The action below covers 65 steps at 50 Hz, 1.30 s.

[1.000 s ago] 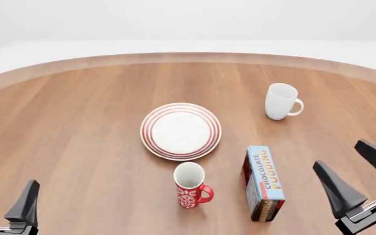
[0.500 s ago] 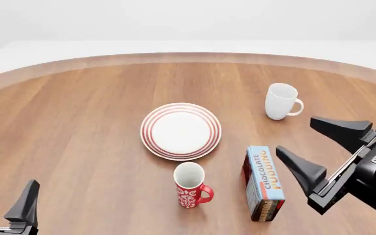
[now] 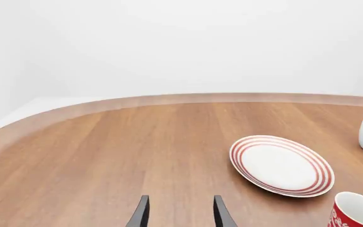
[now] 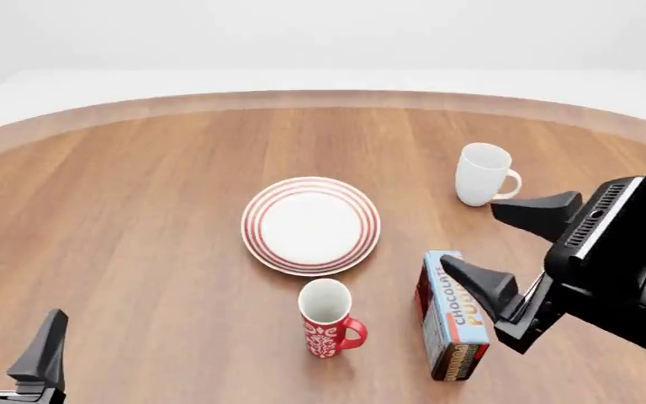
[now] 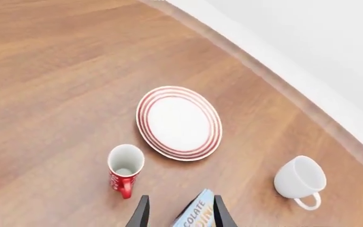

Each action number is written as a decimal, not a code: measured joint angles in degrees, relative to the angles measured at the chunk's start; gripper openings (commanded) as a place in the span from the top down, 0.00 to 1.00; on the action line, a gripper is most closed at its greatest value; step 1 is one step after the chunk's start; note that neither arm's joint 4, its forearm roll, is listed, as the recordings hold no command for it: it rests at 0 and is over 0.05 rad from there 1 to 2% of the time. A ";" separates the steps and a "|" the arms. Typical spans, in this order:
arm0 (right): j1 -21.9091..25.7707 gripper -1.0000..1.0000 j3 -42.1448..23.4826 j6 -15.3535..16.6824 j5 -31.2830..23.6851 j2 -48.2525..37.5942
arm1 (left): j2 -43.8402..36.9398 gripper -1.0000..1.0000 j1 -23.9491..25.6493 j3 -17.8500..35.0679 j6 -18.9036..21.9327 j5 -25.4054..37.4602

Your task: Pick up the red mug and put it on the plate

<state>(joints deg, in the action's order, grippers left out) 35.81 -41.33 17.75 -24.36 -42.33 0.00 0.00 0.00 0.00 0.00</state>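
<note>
Upright, glossy cylindrical red mug (image 4: 326, 318) beside flat round ringed plate (image 4: 310, 225).

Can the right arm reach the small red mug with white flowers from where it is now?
Probably yes, but not straight. The open right gripper hovers beside the upright blue chocolate pudding box, which stands between it and the red floral mug. Coming from above, over the box, looks free.

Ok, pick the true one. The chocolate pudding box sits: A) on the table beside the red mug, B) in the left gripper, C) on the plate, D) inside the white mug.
A: the chocolate pudding box lies on the table right of the red mug, clear of the plate.
</note>
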 measured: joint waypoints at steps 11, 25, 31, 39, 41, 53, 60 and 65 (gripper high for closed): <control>1.08 0.00 -0.43 0.15 -1.57 -2.60 | 0.00 0.00 0.00 0.00 0.00 0.00; 3.54 0.00 0.59 -3.68 -0.46 -5.83 | 0.00 0.00 0.00 0.00 0.00 0.00; 4.40 0.00 1.61 -4.99 0.54 -7.28 | 0.00 0.00 0.00 0.00 0.00 0.00; 5.01 0.00 1.76 -5.39 0.38 -9.39 | 0.00 0.00 0.00 0.00 0.00 0.00; 5.16 0.00 1.48 -5.35 -0.05 -9.78 | 0.00 0.00 0.00 0.00 0.00 0.00; 5.85 0.00 0.93 -4.98 -2.12 -10.99 | 0.00 0.00 0.00 0.00 0.00 0.00; 5.95 0.00 1.58 -4.89 -2.20 -11.78 | 0.00 0.00 0.00 0.00 0.00 0.00; 5.97 0.00 1.94 -4.86 -1.82 -12.52 | 0.00 0.00 0.00 0.00 0.00 0.00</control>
<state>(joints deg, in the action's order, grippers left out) 41.78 -39.39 12.89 -26.18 -54.85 0.00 0.00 0.00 0.00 0.00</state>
